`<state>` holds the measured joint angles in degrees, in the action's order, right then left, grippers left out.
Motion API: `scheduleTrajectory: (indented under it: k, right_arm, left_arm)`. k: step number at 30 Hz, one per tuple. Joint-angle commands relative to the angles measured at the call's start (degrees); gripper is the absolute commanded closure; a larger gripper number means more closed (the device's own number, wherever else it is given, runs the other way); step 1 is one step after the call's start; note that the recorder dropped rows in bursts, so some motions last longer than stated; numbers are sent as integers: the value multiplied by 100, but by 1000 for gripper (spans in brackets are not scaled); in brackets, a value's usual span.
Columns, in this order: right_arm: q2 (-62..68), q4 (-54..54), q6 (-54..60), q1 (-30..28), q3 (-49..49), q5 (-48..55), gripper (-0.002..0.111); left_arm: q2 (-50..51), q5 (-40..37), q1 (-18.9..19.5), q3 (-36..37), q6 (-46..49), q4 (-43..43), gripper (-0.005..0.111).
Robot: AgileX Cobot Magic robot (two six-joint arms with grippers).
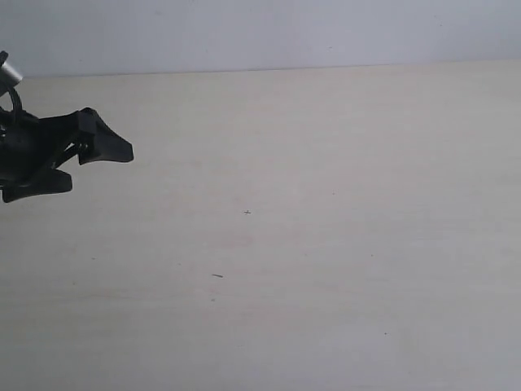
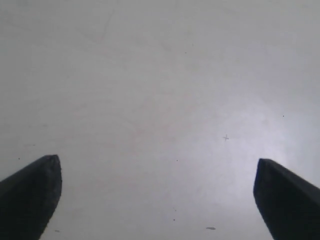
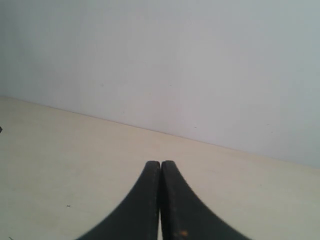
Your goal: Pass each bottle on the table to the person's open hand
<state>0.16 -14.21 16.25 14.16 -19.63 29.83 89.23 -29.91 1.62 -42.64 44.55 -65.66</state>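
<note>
Left end effector (image 1: 99,169) gapes above table (image 1: 326,244); right end effector (image 3: 160,165), pressed together, wrist view only.

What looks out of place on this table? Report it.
Nothing is spilled, askew or damaged. The table shows only a few tiny dark specks. The left tool hangs open at the exterior view's left edge, the right tool is shut. Oddly, nothing to pick up shows in any view.
</note>
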Motion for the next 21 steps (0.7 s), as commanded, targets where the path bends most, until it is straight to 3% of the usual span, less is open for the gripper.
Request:
scheduleTrajectory:
  k: [1, 3, 5, 6, 16, 21]
  right_arm:
    - [-16, -35, 9, -18, 20, -72, 108]
    - [-16, -35, 9, -18, 20, -72, 108]
    - [-16, -35, 9, -18, 20, -72, 108]
    - [-16, -35, 9, -18, 20, -72, 108]
    - [-16, -35, 9, -18, 20, -72, 108]
    - [-16, -35, 9, -18, 20, -72, 108]
  left_arm:
    - [-49, -71, 15, 23, 153, -112, 14]
    - [-49, -225, 15, 23, 153, -254, 38]
    - [-49, -472, 15, 23, 153, -388, 76]
    - [-49, -560, 15, 23, 153, -441, 101]
    - [-172, -1214, 15, 23, 363, -703, 100]
    - [-183, -1151, 15, 23, 363, -676, 100]
